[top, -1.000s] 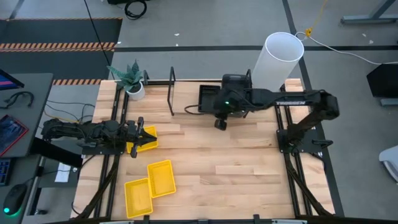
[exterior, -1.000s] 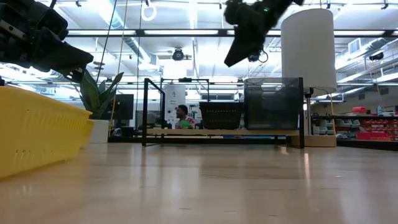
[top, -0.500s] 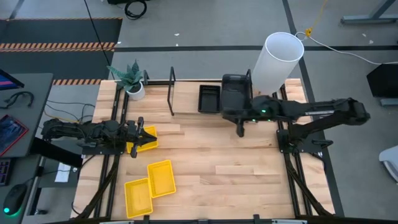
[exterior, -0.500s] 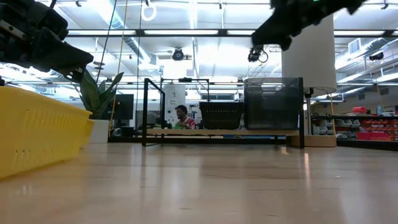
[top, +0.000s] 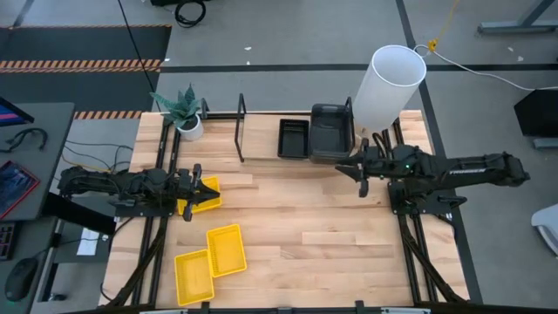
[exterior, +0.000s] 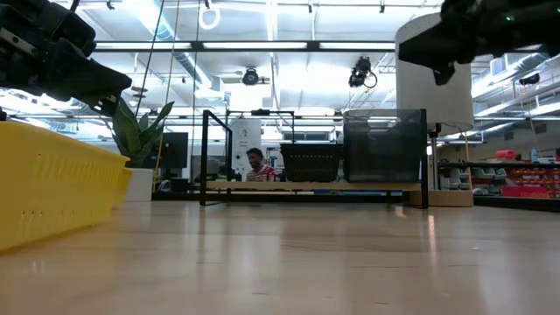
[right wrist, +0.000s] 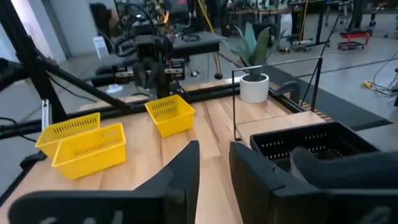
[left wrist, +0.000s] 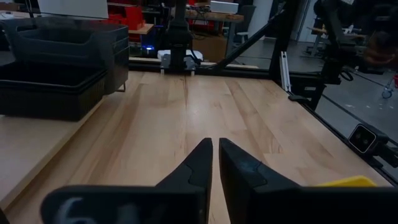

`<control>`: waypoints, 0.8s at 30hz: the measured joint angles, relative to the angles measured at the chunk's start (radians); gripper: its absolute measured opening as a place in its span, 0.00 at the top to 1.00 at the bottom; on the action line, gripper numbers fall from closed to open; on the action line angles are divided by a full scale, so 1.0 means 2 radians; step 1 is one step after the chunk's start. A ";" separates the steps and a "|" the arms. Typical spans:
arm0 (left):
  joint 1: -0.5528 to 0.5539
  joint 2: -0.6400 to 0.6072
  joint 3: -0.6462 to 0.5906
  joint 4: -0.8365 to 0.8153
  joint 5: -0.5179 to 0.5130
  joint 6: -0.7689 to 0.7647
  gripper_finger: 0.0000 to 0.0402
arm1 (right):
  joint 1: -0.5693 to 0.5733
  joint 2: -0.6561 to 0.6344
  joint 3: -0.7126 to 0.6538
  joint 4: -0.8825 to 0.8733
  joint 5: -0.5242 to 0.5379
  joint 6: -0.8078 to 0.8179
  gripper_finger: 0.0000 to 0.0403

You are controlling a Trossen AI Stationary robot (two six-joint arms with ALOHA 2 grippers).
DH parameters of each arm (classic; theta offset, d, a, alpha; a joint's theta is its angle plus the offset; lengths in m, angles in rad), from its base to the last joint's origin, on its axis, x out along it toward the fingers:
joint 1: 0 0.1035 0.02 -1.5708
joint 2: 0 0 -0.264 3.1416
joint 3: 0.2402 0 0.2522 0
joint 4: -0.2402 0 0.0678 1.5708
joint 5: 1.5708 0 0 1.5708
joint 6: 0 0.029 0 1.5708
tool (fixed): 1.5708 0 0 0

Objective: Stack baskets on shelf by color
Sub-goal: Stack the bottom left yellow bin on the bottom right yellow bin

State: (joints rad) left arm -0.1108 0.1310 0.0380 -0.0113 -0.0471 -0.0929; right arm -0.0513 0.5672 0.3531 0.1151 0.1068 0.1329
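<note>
From above, the left hand (top: 202, 194) hovers over a yellow basket (top: 206, 202) on the left of the worktop (top: 331, 227); two more yellow baskets (top: 211, 262) lie side by side nearer the front. The right hand (top: 362, 177) hangs empty just in front of the shelf (top: 261, 148), where the black basket (top: 294, 138) and dark grey baskets (top: 331, 135) already rest.

At table height, black and grey stacks stand side by side on the shelf's board, and a yellow wall fills the left foreground.

Left wrist view: fingers nearly together, a yellow corner (left wrist: 348, 182) beside them; they don't pinch the rim. I'd clamp that wall firmly before lifting.

Right wrist view: fingers (right wrist: 186, 168) parted a little, nothing between them.
</note>
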 joint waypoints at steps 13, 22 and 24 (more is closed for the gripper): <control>0.000 0.000 0.000 0.000 0.000 0.000 0.92 | 0.000 -0.140 -0.084 -0.002 0.002 0.013 0.80; 0.000 0.000 0.000 0.000 0.000 0.000 0.92 | 0.000 -0.228 -0.129 -0.006 0.002 0.014 0.80; 0.000 0.000 0.000 0.000 0.000 0.000 0.93 | 0.000 -0.242 -0.139 -0.006 0.000 0.016 0.80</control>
State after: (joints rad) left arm -0.1108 0.1310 0.0376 -0.0113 -0.0475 -0.0929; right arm -0.0517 0.0832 0.0749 0.1031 0.1065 0.1650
